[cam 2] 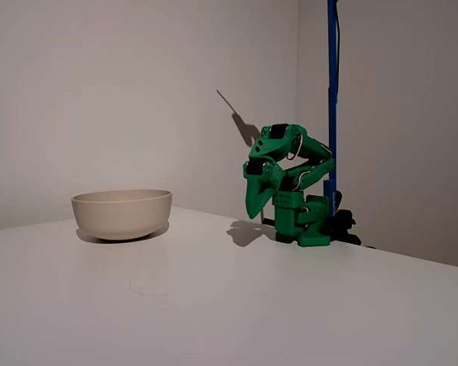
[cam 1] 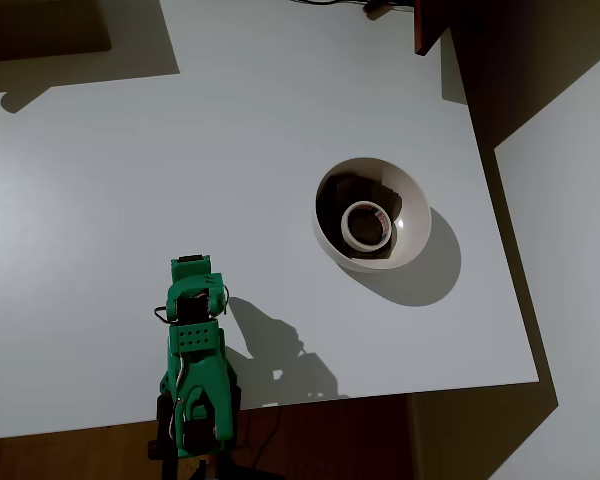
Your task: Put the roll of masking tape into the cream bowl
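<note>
- Cream bowl, overhead view: it sits on the white table, right of centre, with the roll of masking tape lying flat on its dark inside, core hole facing up.
- Same bowl, fixed view: upright, well apart from the arm; its wall hides the tape from this side.
- Green arm, overhead view: folded back over its base at the table's near edge, far from the bowl.
- Gripper, fixed view: points down above the table beside the base and carries nothing; its jaws are pressed together.
- My reading: the placing looks done, so what remains is parking. I would hold the arm folded, make no sweep toward the bowl, and avoid jolting the table.
</note>
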Controlling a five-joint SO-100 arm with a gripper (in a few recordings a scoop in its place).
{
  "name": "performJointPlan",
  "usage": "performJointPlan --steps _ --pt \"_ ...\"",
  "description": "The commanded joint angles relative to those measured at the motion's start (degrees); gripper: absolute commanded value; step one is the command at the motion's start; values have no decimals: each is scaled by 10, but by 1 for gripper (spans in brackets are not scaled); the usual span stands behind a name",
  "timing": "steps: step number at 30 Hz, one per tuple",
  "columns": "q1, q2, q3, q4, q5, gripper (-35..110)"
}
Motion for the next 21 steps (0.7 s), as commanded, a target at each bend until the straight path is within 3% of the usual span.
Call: performJointPlan --steps 1,12,21 --pt "-5 49 12 11 7 -8" --pt "-5 195 81 74 6 -8" --pt "0 195 105 90 8 -8"
